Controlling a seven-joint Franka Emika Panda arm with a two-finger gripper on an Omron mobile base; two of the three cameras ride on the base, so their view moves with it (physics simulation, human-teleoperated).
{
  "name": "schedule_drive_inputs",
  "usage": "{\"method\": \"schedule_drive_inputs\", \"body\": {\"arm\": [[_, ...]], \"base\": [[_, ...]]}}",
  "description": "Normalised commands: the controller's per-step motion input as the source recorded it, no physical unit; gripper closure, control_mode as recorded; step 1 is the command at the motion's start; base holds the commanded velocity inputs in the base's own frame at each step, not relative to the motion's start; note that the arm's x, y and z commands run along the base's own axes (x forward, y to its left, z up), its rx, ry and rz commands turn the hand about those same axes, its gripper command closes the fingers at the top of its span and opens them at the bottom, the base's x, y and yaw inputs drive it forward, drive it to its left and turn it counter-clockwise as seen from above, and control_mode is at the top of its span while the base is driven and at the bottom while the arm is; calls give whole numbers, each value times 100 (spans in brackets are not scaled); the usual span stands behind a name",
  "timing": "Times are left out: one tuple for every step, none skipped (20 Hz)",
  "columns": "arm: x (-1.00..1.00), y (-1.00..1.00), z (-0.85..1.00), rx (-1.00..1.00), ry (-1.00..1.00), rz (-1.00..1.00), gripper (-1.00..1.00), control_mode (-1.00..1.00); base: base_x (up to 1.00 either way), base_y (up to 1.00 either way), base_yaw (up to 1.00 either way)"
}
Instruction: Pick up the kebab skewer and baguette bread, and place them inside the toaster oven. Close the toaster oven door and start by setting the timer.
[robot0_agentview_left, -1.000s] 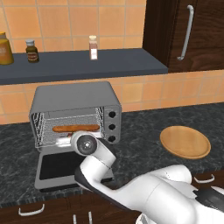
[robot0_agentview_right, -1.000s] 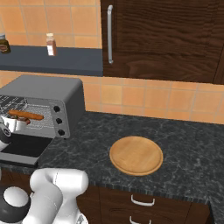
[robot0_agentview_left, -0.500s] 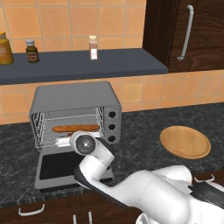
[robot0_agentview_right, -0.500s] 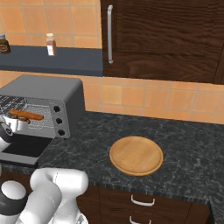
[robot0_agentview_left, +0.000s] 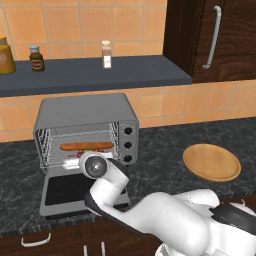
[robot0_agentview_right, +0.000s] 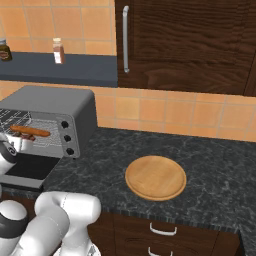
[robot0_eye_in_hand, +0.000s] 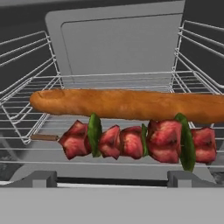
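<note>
From the left base view the baguette bread (robot0_agentview_left: 86, 146) lies on the rack inside the toaster oven (robot0_agentview_left: 85, 131) above the dropped toaster oven door (robot0_agentview_left: 75, 190); the right base view agrees; in the hand view the kebab skewer (robot0_eye_in_hand: 131, 141) lies just in front of the baguette, and the gripper's spread cannot be told.

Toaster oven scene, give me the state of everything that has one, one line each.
toaster oven door: dropped fully open
baguette bread: lying on the wire rack, inside the oven
kebab skewer: on the rack, in front of the baguette
round wooden plate: bare, on the counter
</note>
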Motion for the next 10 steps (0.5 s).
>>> {"method": "schedule_drive_inputs", "body": {"arm": [[6, 0, -1, 0, 0, 0, -100, -100], [1, 0, -4, 0, 0, 0, -100, -100], [0, 0, -6, 0, 0, 0, -100, -100], [0, 1, -4, 0, 0, 0, -100, -100], [9, 4, -4, 0, 0, 0, -100, -100], [12, 8, -7, -1, 0, 0, -100, -100], [12, 5, -9, -1, 0, 0, -100, -100], [20, 6, -9, -1, 0, 0, -100, -100], [22, 1, -8, 0, 0, 0, -100, -100], [20, 1, -7, 0, 0, 0, -100, -100]], "base": [[0, 0, 0], [0, 0, 0], [0, 0, 0], [0, 0, 0], [0, 0, 0], [0, 0, 0], [0, 0, 0], [0, 0, 0], [0, 0, 0], [0, 0, 0]]}}
